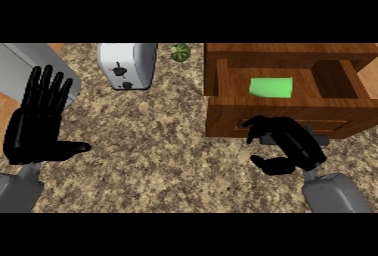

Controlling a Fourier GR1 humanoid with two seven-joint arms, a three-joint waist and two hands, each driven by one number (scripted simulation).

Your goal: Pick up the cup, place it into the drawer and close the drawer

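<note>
Speckled stone-look counter (pixel 148 150), brown wood-grain drawer (pixel 288 107), smooth matt green cup (pixel 271 87), brushed-metal toaster (pixel 127 64)

Green cup (pixel 271 87) in drawer (pixel 288 102) (open)

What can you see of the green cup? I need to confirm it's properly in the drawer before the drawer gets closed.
The green cup is a plain bright green cylinder with no visible handle or markings, lying on its side. It rests on the floor of the open wooden drawer, left of the middle. Nothing holds it: the right hand is below, at the drawer's front face, with fingers curled, apart from the cup. Its opening cannot be made out.
</note>
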